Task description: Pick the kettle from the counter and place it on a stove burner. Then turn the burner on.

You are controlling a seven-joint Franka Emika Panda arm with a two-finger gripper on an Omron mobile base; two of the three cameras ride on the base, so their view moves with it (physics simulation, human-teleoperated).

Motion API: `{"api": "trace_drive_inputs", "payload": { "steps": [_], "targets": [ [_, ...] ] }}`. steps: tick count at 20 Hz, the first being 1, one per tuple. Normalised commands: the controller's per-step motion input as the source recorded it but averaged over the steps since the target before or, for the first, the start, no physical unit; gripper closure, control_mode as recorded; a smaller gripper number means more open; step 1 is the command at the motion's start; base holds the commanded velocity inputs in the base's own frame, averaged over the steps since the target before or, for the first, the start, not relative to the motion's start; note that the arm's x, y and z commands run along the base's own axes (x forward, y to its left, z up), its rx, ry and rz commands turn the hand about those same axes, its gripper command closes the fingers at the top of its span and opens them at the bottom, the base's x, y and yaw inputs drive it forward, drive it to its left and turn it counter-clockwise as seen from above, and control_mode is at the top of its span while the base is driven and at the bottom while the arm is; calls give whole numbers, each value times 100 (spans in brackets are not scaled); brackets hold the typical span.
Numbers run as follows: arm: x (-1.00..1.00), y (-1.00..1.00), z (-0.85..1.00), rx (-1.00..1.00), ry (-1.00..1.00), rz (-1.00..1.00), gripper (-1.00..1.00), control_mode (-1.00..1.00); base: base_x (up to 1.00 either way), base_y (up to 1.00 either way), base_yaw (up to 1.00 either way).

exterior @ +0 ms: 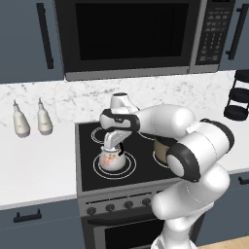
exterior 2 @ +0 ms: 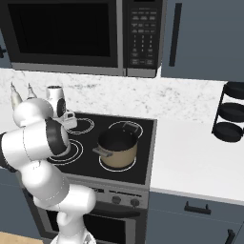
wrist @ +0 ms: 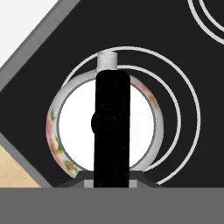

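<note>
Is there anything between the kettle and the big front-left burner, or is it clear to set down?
Nothing visible stands between them. The kettle sits within the rings of the stove burner, the claw shut on its black handle. The tan pot occupies a different burner to the right.

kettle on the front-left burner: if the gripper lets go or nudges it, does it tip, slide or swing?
The kettle looks squat and round-bodied, seated upright inside the stove burner rings, so tipping seems unlikely. The black glass cooktop is smooth, so a nudge would probably slide it. Held by its arched handle in the gripper, it may swing if lifted.
</note>
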Motion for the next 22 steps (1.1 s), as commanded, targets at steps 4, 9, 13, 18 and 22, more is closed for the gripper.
{"api": "trace_drive_inputs", "payload": {
  "steps": [4,9,13,18,22],
  "targets": [
    [0,-2,2,0,0,-5,100,-100,0,0,0],
    [0,0,17,-1,0,-1,100,-100,0,0,0],
    [0,-1,11,-2,0,-2,100,-100,0,0,0],
    [-2,-5,-1,-1,0,-5,100,-100,0,0,0],
    [9,0,-22,0,0,-1,100,-100,0,0,0]
  ]
}}
